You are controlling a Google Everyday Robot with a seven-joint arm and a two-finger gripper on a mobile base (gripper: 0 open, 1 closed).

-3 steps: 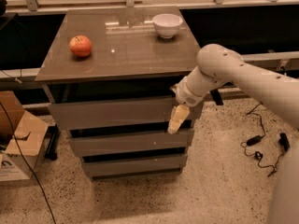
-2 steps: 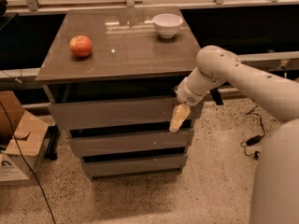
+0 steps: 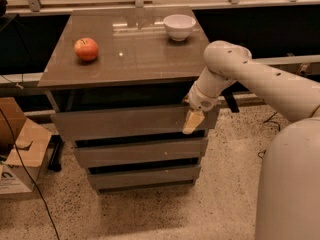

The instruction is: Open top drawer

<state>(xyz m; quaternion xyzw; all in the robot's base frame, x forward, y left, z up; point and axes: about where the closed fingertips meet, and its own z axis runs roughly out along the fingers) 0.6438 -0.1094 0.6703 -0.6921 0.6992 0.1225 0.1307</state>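
Nearest, from the lower right of the frame, the white arm [image 3: 270, 81] extends left with the gripper [image 3: 193, 120] against the right end of the top drawer [image 3: 120, 122], mid-frame just under the counter [image 3: 140, 59]; whether the gripper is spread or closed cannot be told. Farther back, an apple [image 3: 86, 49] sits upper left on the counter, a white bowl [image 3: 179, 26] toward its far edge.

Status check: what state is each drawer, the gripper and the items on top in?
top drawer: front stands proud of the two below, seemingly pulled out slightly.
middle drawer: shut.
bottom drawer: shut.
gripper: at the right end of the top drawer's front.
bowl: upright on the cabinet top.
apple: resting on the cabinet top.
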